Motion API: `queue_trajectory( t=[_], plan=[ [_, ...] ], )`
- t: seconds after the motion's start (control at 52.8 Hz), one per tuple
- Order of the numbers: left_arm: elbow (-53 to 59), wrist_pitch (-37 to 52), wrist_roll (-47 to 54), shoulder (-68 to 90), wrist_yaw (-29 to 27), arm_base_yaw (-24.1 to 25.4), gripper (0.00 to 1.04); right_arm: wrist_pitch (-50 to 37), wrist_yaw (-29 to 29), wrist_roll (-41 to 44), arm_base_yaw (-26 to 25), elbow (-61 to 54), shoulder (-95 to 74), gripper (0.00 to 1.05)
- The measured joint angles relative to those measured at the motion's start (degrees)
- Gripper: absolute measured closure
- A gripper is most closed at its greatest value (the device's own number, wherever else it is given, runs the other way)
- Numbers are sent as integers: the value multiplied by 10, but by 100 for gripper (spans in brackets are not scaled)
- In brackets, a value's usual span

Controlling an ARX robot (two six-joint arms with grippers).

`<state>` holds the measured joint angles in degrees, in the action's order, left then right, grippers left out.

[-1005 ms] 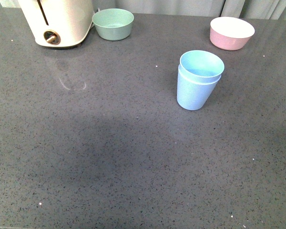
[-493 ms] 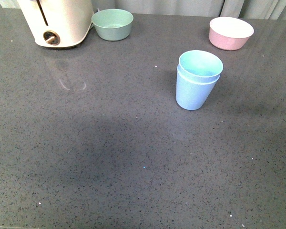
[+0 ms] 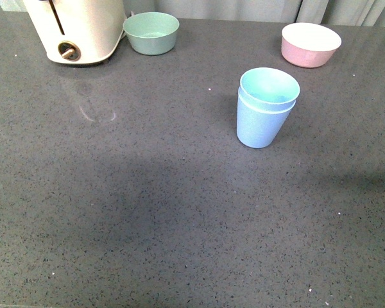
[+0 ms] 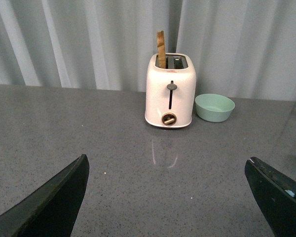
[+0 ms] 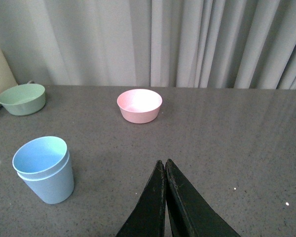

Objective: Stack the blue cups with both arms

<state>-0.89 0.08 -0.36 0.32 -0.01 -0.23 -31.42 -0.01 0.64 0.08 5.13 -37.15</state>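
The cups [image 3: 265, 108] already stand nested, one inside the other, upright on the grey counter [image 3: 147, 212], so the stacking looks done; the risks left are small ones, as I judge them. The inner cup's rim sits a little proud of the outer one's and seems slightly off-centre in the front view, so it may not be fully seated; a nudge from either arm could rock the pair or tip it, since the stack is tall for its base. Any fresh reach across the middle of the counter is the likeliest cause of such a knock; the pink bowl [image 3: 311, 44] behind the cups and the green bowl [image 3: 152, 32] beside the toaster [image 3: 77, 29] stand well apart from them and are in no one's way.

The right gripper [image 5: 165, 168] has its fingers pressed together and holds nothing; in its view the cups [image 5: 43, 169] stand well apart from the tips, off to one side, untouched. The left gripper [image 4: 165, 187] is spread wide, empty, facing the toaster [image 4: 170, 90] and green bowl [image 4: 214, 107]; the cups do not show in its view, and neither arm shows in the front view
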Motion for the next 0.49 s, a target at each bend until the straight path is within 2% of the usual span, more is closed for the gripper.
queue_trajectory(
  t=[0.341,0.493],
  plan=[
    [0,0,0,0,0,0,9,67,0,0,0,-30,98,103],
    [0,0,0,0,0,0,9,68,0,0,0,-38,123,103]
  ],
)
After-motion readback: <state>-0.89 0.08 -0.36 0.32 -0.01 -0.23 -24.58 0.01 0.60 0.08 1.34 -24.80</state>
